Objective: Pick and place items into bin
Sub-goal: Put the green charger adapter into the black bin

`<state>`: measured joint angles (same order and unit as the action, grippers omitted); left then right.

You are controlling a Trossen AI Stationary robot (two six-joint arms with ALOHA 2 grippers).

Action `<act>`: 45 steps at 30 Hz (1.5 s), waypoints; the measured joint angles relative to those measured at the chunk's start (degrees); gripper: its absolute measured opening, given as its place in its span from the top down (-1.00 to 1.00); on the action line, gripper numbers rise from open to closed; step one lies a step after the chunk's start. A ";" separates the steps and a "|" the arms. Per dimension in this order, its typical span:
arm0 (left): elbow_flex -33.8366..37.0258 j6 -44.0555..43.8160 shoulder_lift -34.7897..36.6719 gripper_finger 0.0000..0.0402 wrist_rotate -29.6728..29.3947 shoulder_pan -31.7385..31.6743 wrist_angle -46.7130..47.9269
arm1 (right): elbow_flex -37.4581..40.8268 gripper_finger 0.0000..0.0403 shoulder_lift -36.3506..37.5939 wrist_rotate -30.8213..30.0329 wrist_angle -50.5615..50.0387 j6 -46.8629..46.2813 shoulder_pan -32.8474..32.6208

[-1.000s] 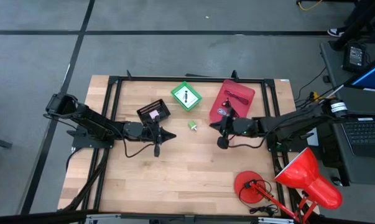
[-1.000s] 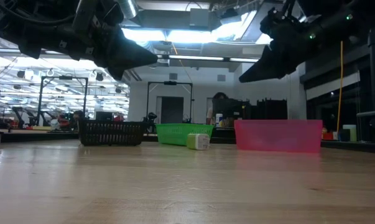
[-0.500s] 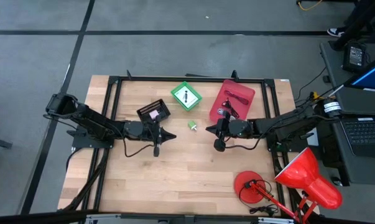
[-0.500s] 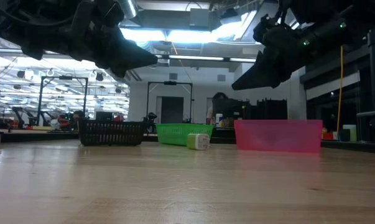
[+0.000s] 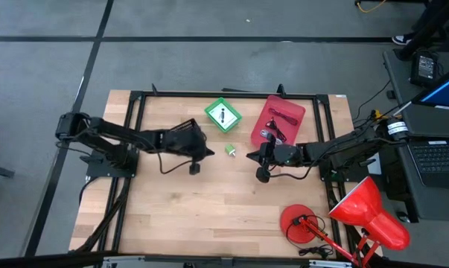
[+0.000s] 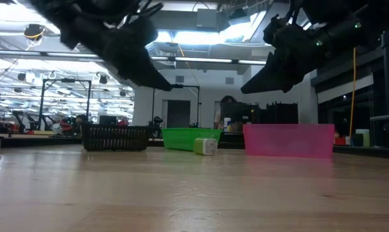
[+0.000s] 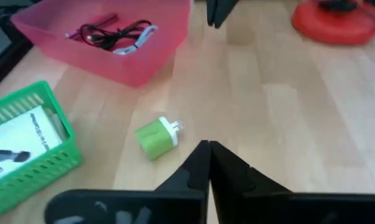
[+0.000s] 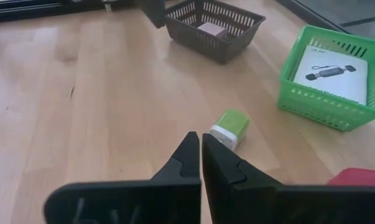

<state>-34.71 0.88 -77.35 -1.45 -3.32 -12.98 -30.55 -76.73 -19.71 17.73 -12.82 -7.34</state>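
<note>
A small green plug (image 5: 230, 150) with a white end lies on its side on the wooden table between my two grippers. It also shows in the left wrist view (image 7: 156, 135) and the right wrist view (image 8: 231, 127). My left gripper (image 5: 210, 154) hovers shut just left of it, slanting down over the table (image 6: 173, 86). My right gripper (image 5: 249, 156) hovers shut just right of it, also above the table (image 6: 244, 89). Neither touches the plug.
A black basket (image 8: 215, 25) holding a pink piece lies under my left arm. At the far side stand a green bin (image 5: 223, 115) with a white card and a pink bin (image 5: 278, 119) with cables. A red desk lamp (image 5: 358, 216) stands at the near right corner.
My left arm has swung toward the table's far edge, over the black basket, and its shut gripper has tipped to point further down toward the green plug. The plug has stayed where it was.
</note>
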 joint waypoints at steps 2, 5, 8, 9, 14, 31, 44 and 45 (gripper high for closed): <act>-3.00 2.71 -0.36 0.98 0.00 -0.55 4.66 | 0.00 1.00 0.00 -0.13 0.01 0.30 0.01; -7.25 6.65 -1.42 0.98 0.04 -1.12 9.31 | 0.04 1.00 -0.02 -2.10 0.51 1.29 0.34; -11.29 11.15 -3.62 0.98 0.05 -1.90 12.58 | 0.07 1.00 -0.04 -3.11 0.80 2.87 0.91; -12.54 12.22 -4.55 0.98 0.07 -2.27 13.68 | 0.07 1.00 -0.04 -3.13 0.95 3.31 1.09; -18.67 16.43 -11.05 0.98 2.95 -4.75 17.98 | 0.07 1.00 -0.04 -3.14 0.60 4.05 1.43; -37.95 29.02 -27.07 0.98 3.73 -7.14 38.76 | 10.36 1.00 3.38 -1.98 10.52 -3.47 -0.40; -38.76 31.82 -27.58 0.60 -11.11 -3.73 37.63 | 11.74 1.00 4.60 2.14 13.33 -3.45 -1.54; -38.76 31.75 -27.58 0.54 -11.06 -3.32 37.60 | 11.74 1.00 4.61 2.43 13.39 -3.47 -1.54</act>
<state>-73.47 32.63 -104.92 -12.52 -6.64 24.62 -18.81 -72.12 -17.29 31.11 -16.29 -8.88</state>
